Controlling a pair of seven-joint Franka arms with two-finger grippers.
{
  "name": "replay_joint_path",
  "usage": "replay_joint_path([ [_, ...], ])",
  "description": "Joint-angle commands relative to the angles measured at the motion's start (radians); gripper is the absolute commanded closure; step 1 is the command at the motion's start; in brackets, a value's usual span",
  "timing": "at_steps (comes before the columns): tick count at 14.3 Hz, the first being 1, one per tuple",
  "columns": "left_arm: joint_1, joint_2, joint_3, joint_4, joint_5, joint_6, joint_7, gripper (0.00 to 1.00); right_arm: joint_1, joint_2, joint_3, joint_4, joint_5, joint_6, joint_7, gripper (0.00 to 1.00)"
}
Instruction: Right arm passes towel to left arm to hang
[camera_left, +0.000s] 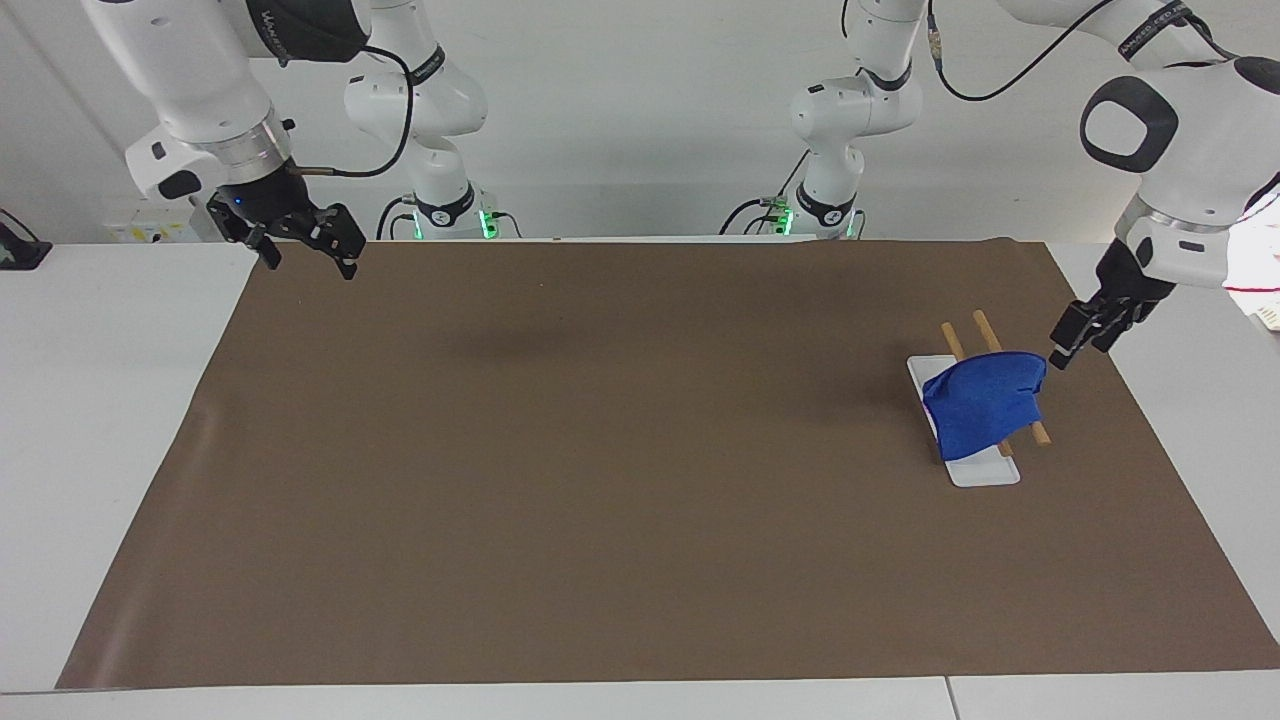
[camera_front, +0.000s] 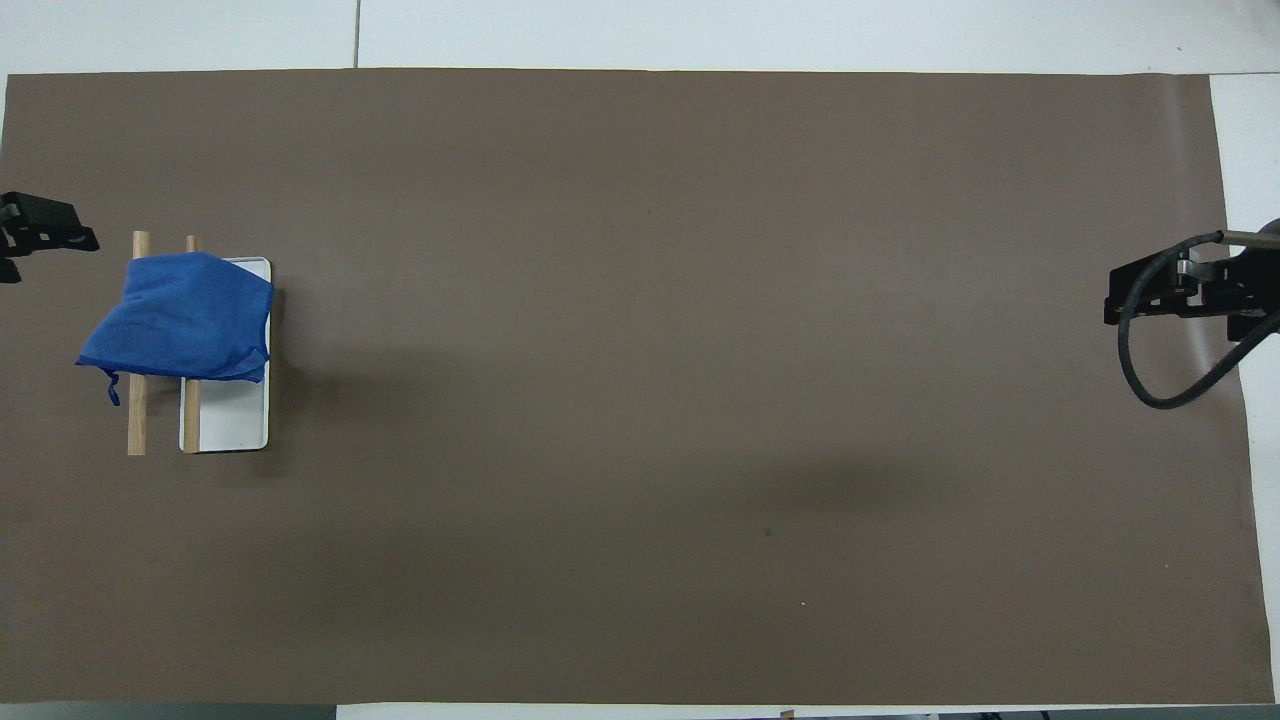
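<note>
The blue towel hangs draped over the two wooden rods of a small rack on a white base, at the left arm's end of the table. It also shows in the overhead view, with its loop dangling at one corner. My left gripper hovers in the air beside the towel's upper edge, apart from it, open and empty; it shows at the overhead view's edge. My right gripper, with its blue light, is open and empty, raised over the mat's edge at the right arm's end.
A brown mat covers most of the white table. The rack's rods stick out past the towel on both sides.
</note>
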Motion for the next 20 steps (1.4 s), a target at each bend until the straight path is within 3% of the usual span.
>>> replay_joint_path([
  [1, -0.087, -0.007, 0.011, 0.017, 0.016, -0.059, 0.016, 0.08, -0.005, 0.018, 0.006, 0.034, -0.001, -0.026, -0.022, 0.0],
  [5, -0.109, -0.029, 0.005, 0.025, 0.019, -0.14, 0.024, 0.07, -0.004, 0.018, 0.006, 0.033, -0.006, -0.018, -0.022, 0.0],
  [10, -0.106, -0.021, -0.004, 0.127, 0.019, -0.281, 0.064, 0.07, -0.004, 0.016, 0.006, 0.031, -0.004, -0.018, -0.021, 0.0],
  [20, -0.032, -0.032, 0.006, 0.118, 0.017, -0.279, 0.139, 0.08, -0.004, 0.016, 0.006, 0.03, 0.0, -0.015, -0.027, 0.0],
])
